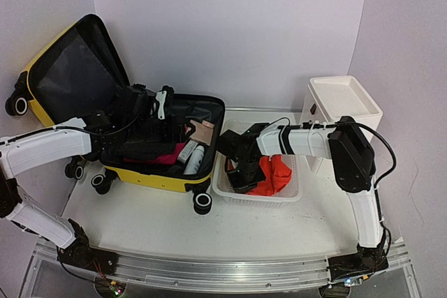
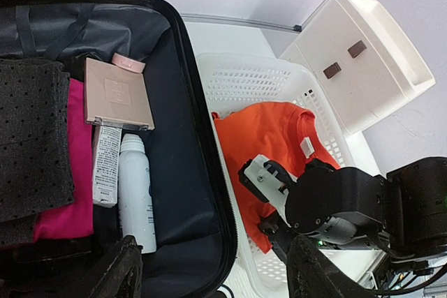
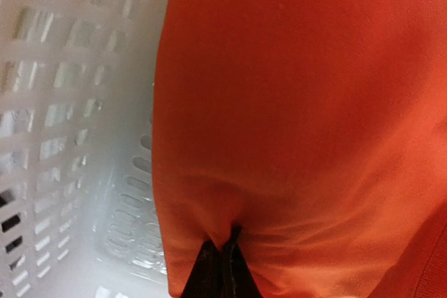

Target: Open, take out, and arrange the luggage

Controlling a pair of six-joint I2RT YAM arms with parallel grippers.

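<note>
Find the suitcase [image 1: 150, 176] lying open on the left of the table [image 1: 140, 221], lid raised, pink cloth [image 2: 59, 172], a box [image 2: 115, 95] and a bottle [image 2: 136, 186] inside. Just beside it, see an orange shirt [image 2: 272, 137] in the white basket [image 2: 244, 78], pinched at a fold by the right gripper [image 3: 222, 256]. Note the left gripper [image 2: 213, 249] spread wide above the suitcase, holding nothing. Probably best to lower the shirt fully before letting go, then lift straight up without dragging cloth along.

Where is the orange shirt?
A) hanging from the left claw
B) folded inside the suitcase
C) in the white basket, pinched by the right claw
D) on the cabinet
C: the orange shirt lies in the white basket, fabric bunched in the shut right claw.
</note>
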